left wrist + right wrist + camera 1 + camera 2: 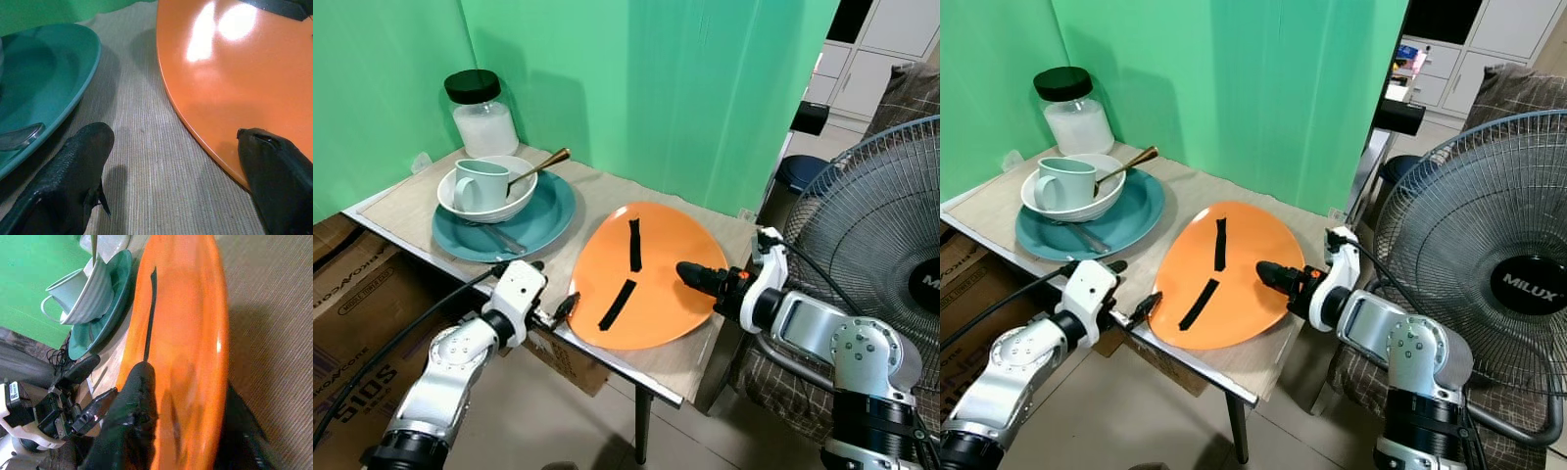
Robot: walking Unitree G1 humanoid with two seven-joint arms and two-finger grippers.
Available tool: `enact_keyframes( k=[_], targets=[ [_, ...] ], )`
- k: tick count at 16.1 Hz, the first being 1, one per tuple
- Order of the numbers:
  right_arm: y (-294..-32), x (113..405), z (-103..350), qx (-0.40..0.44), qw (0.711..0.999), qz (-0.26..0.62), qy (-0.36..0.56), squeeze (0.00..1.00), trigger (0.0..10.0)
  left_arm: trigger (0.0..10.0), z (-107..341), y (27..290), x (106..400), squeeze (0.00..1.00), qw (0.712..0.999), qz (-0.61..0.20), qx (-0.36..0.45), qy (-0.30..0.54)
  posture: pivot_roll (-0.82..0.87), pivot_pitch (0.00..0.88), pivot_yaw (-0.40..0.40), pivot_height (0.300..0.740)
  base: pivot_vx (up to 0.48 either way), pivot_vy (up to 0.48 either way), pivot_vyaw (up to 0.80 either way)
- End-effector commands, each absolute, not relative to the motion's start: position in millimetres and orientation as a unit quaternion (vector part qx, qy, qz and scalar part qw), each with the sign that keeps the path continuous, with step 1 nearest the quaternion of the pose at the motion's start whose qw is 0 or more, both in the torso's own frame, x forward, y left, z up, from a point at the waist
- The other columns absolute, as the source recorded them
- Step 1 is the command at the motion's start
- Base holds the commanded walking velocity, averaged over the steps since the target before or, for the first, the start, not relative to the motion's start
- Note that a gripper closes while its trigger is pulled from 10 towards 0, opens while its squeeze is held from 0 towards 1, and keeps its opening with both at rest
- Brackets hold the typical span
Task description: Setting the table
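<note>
two grippers, one orange plate (651, 274), one mug (478, 183)

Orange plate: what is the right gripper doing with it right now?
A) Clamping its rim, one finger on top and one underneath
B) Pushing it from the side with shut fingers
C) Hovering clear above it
A: the right gripper straddles the edge of the orange plate, one black finger on top, the other underneath.

The round glossy orange plate (651, 279) carries two black strips; the wide teal plate (548, 211) sits under a ribbed white bowl (489, 201) and a pale mint-green mug (478, 182); the woven tabletop (597, 191) is beige; the backdrop (656, 78) is green; the jar's lid (472, 85) is black.
</note>
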State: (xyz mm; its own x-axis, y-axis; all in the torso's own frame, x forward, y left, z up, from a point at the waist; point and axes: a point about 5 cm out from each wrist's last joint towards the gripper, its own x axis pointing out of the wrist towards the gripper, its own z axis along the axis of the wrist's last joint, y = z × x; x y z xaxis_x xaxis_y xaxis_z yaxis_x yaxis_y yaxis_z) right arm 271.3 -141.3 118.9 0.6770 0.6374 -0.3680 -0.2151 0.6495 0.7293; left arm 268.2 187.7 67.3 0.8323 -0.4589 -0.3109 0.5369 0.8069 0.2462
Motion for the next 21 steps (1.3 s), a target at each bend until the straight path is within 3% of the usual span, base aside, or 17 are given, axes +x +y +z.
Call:
enact_keyframes(
  k=[1, 7, 12, 15, 20, 21],
  targets=[
    [-137, 273, 123, 0.333, 0.851, 0.263, 0.310, 0.00, 0.0, 10.0, 57, 187, 265, 0.00, 0.937, -0.266, 0.174, 0.147, 0.12, 0.000, 0.014, 0.740, 0.000, 0.000, 0.00],
    [-137, 274, 125, 0.325, 0.857, 0.274, 0.292, 0.00, 0.0, 10.0, 64, 186, 270, 0.00, 0.942, -0.253, 0.180, 0.130, 0.12, 0.000, 0.016, 0.740, 0.000, 0.000, 0.00],
    [-143, 276, 138, 0.343, 0.866, 0.269, 0.245, 0.00, 0.0, 10.0, 132, 183, 283, 0.00, 0.969, -0.211, 0.132, -0.003, 0.11, 0.000, 0.027, 0.740, 0.000, 0.000, 0.00],
    [-150, 272, 159, 0.366, 0.872, 0.269, 0.183, 0.00, 0.0, 10.0, 182, 177, 277, 0.00, 0.970, -0.205, 0.097, -0.085, 0.11, 0.000, 0.035, 0.740, 0.000, 0.000, 0.00],
    [-155, 242, 211, 0.320, 0.906, 0.277, -0.010, 0.00, 0.0, 10.0, 174, 166, 247, 0.00, 0.977, -0.176, 0.112, -0.045, 0.09, 0.000, 0.061, 0.740, 0.000, 0.000, 0.00],
    [-157, 239, 216, 0.291, 0.924, 0.246, -0.044, 0.00, 6.2, 10.0, 170, 160, 245, 0.00, 0.979, -0.173, 0.102, -0.036, 0.08, 0.000, 0.063, 0.740, 0.000, 0.000, 0.00]
  ],
)
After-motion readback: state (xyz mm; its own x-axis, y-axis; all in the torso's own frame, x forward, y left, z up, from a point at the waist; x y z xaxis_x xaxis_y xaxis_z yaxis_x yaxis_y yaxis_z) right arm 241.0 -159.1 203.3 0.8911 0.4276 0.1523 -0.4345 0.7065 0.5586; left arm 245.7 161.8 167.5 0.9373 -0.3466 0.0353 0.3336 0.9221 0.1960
